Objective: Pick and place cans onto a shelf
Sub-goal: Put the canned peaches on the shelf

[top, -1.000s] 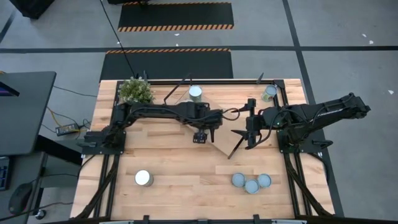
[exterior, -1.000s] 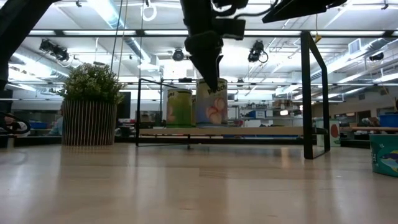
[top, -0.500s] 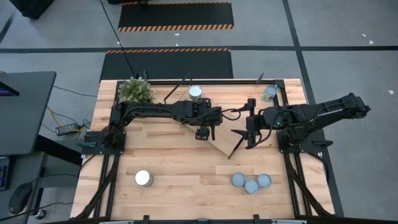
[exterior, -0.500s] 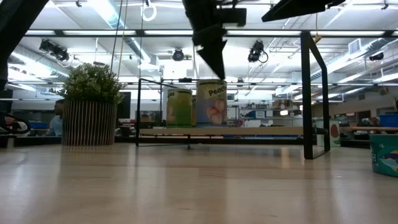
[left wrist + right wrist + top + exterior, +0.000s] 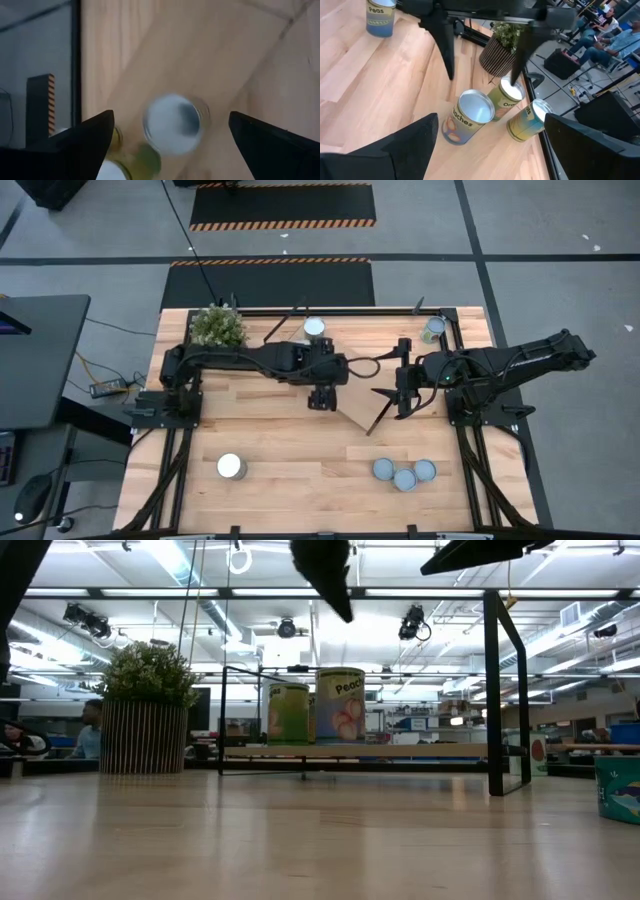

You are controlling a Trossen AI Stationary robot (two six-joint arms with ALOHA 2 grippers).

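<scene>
The shelf (image 5: 400, 751) stands slantwise at the table's middle (image 5: 352, 412). A peaches can (image 5: 341, 705) and a green-labelled can (image 5: 288, 712) stand upright on its board. My left gripper (image 5: 325, 575) is open and empty above the peaches can, whose silvery top (image 5: 172, 122) shows below and between its fingers. My right gripper (image 5: 402, 395) is open and empty, held level near the shelf's right end, facing the cans (image 5: 470, 115). A third can (image 5: 527, 120) shows behind them. Loose cans stand at the near left (image 5: 231, 467), near right (image 5: 405, 475) and far right (image 5: 433, 329).
A potted plant (image 5: 218, 325) stands at the far left corner of the table. A peas can (image 5: 381, 15) stands on the table in the right wrist view. Black frame rails (image 5: 470, 450) run along the table's sides. Bare wood lies between the near cans (image 5: 310, 470).
My left gripper has risen straight up, away from the top of the peaches can. The can stays upright on the shelf board where it was. My right arm has kept still.
</scene>
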